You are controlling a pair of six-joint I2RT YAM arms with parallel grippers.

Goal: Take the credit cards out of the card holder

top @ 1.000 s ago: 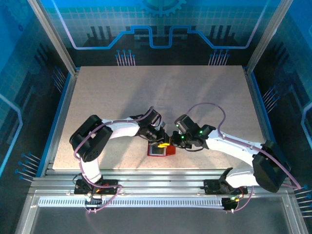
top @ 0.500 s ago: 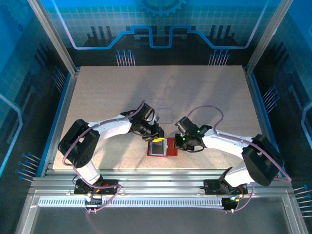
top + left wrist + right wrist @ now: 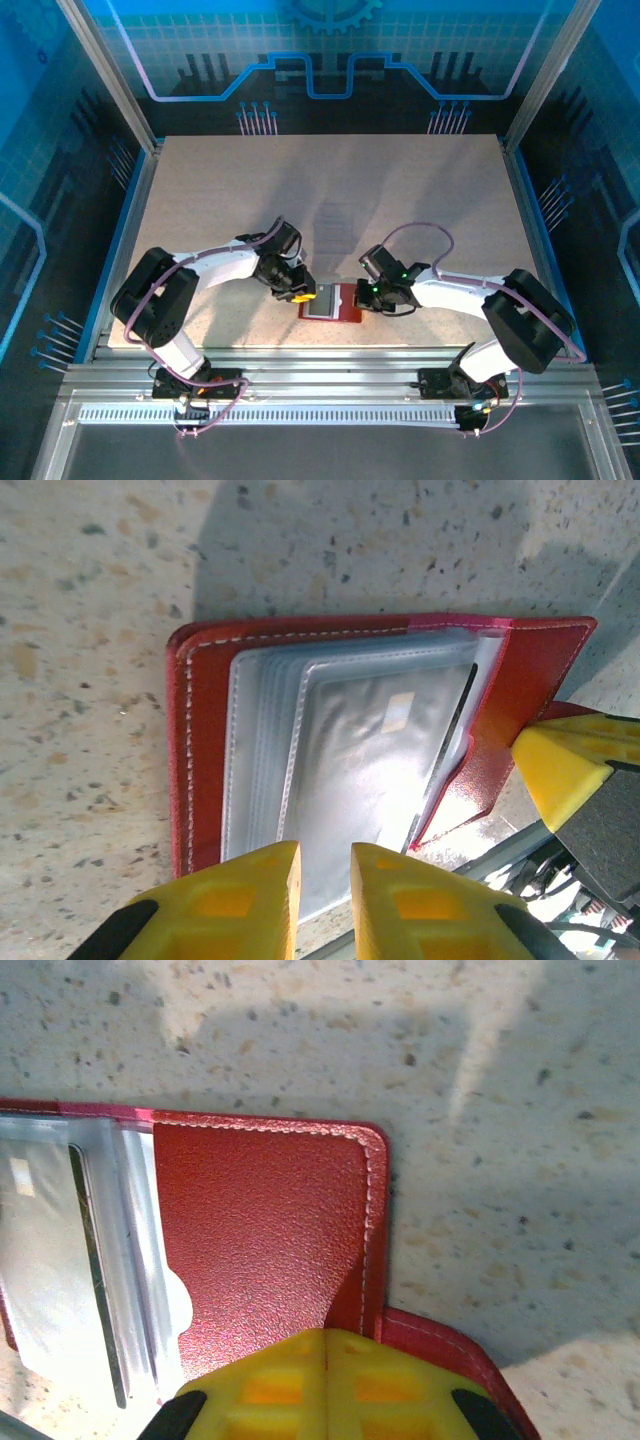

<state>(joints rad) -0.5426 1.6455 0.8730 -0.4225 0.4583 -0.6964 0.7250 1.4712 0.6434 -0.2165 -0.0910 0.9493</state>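
Open flat on table (image 3: 330, 190) near its front edge: card holder (image 3: 331, 301). Behind cloudy sleeves (image 3: 262, 760), credit cards (image 3: 365, 750) blurred, count unclear. Over sleeves, left tool (image 3: 322, 858), fingers narrowly apart; impossible to tell whether pinching anything. On red flap, right tool (image 3: 325, 1350) closed together, lower part cut off.

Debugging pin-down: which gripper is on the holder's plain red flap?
The right gripper, jaws shut, on the red flap of the card holder; the left gripper is at the clear pockets, slightly open.
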